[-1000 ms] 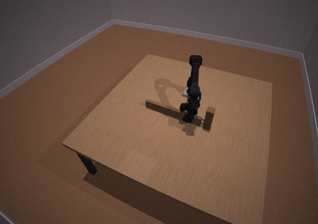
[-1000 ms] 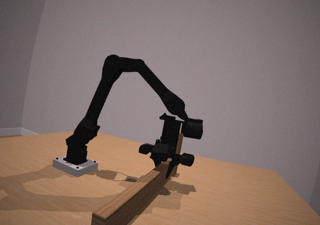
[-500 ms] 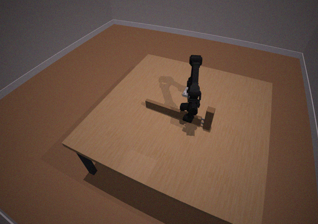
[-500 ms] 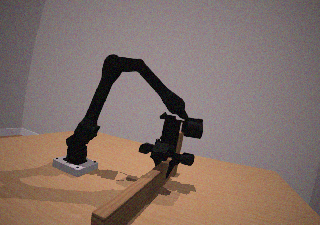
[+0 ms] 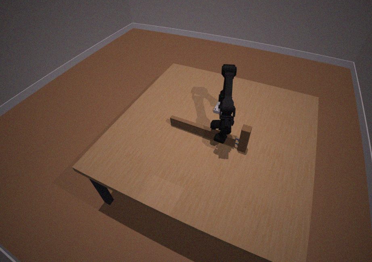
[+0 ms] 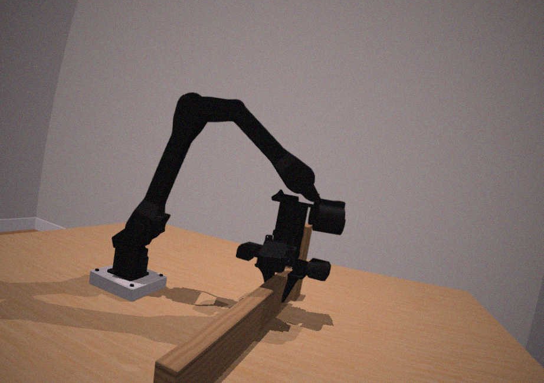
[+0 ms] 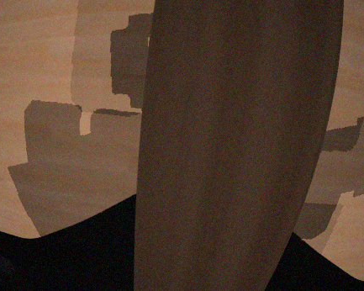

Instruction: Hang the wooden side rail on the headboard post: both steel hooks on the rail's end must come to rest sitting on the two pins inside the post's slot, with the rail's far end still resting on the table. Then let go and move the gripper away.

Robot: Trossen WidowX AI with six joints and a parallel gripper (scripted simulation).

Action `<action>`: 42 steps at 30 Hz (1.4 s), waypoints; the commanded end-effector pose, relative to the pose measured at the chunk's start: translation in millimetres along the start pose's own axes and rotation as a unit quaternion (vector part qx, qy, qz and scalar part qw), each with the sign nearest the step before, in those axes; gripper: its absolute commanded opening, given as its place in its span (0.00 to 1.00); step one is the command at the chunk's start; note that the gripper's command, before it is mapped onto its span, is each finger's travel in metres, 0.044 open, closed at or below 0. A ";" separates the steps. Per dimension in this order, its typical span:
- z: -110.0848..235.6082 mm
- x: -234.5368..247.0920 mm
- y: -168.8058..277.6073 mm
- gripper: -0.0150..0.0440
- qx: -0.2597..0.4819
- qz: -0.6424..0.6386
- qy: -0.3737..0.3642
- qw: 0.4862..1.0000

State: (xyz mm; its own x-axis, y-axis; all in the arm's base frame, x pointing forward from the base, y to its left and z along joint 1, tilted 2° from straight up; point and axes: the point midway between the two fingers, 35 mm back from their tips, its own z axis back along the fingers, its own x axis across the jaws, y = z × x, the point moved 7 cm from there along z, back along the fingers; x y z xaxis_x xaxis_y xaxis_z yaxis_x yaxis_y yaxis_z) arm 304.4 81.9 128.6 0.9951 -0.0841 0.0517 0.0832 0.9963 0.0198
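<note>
No readable text, label, brand, number or sign on anything in any of the views

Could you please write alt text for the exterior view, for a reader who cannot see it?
A black robot arm arches over a wooden table, its gripper shut on a long wooden side rail near the rail's far end. The rail runs toward the camera. An upright wooden headboard post shows partly behind the gripper.

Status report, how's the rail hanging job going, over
End effector shut on side rail. Hook end at headboard post, seating unclear; far end on table. Nothing blocking.
</note>
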 end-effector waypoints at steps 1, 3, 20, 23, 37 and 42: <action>4.7 1.8 0.3 0.25 0.001 -0.006 -0.006 1.000; 5.0 1.8 0.3 0.25 0.001 -0.006 -0.006 1.000; 7.9 1.8 0.3 0.25 0.001 -0.006 -0.006 1.000; 8.4 1.8 0.3 0.25 0.001 -0.006 -0.006 1.000; 10.7 1.8 0.3 0.25 0.001 -0.006 -0.006 1.000; 11.5 1.7 0.3 0.25 0.001 -0.006 -0.006 1.000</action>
State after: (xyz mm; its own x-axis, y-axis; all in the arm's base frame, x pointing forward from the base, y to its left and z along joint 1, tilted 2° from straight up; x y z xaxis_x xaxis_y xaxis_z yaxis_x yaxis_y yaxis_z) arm 303.8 81.7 135.1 0.9950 -0.0866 0.0498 0.0857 0.9961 0.0193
